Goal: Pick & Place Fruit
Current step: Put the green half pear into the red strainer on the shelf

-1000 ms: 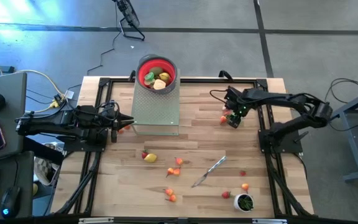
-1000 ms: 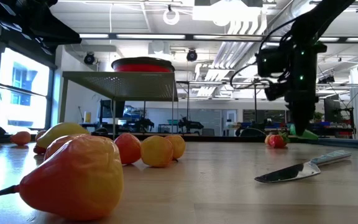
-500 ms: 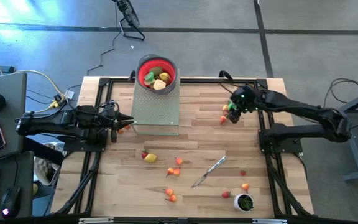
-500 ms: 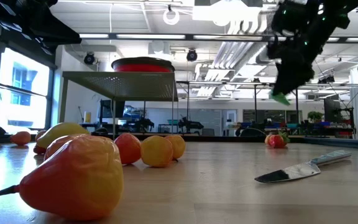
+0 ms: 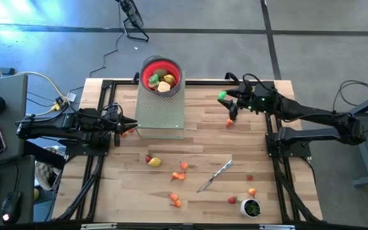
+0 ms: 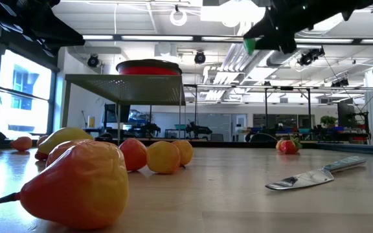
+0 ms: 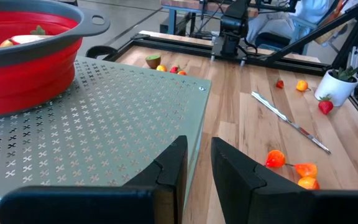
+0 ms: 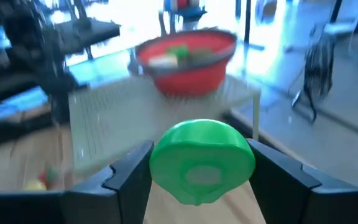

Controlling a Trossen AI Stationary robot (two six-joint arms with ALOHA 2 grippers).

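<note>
A bright green fruit piece (image 8: 202,160) is clamped between the dark fingers of the right gripper (image 8: 202,180). A red bowl (image 5: 161,74) with a grey rim is seen on a pale grey-green stand (image 7: 98,118) patterned with small cross-shaped perforations. The table (image 5: 203,144) is striped in light wood planks, framed in black. Red, orange and yellow fruit pieces (image 5: 179,171) are scattered on it beside a silver knife (image 5: 214,176). A white cup (image 5: 252,207) is filled with green.
</note>
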